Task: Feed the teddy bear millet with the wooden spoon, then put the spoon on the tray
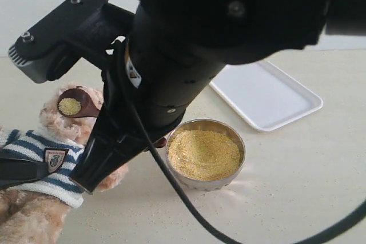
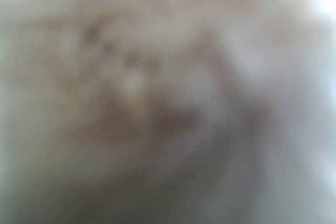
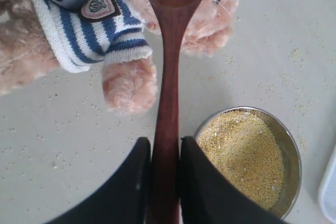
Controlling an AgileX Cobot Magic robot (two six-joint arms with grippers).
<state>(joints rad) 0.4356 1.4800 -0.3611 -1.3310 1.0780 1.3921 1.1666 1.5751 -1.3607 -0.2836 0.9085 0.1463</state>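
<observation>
The shaggy pinkish-tan plush teddy bear (image 3: 128, 85) is seen just ahead of the right pincer (image 3: 165, 153), the flat white plastic tray (image 1: 269, 92) well apart from it. A round steel bowl (image 1: 237, 141) of golden millet (image 1: 203, 154) is set beside it. The dark wooden spoon (image 3: 170, 77) is clamped in its jaws, its loaded end held at the bear's head. The left pincer (image 1: 23, 171) is laid against the bear's sweater; its state cannot be told.

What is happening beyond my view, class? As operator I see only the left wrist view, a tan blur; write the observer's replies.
Observer: The right arm's jaws are shut on the handle of the wooden spoon.
Operator: Is it loaded?
Observer: Yes, millet sits in its bowl, held at the teddy bear's head.
Operator: And the drop-off?
Observer: The tray lies right of the steel bowl in the exterior view, apart from it.
</observation>
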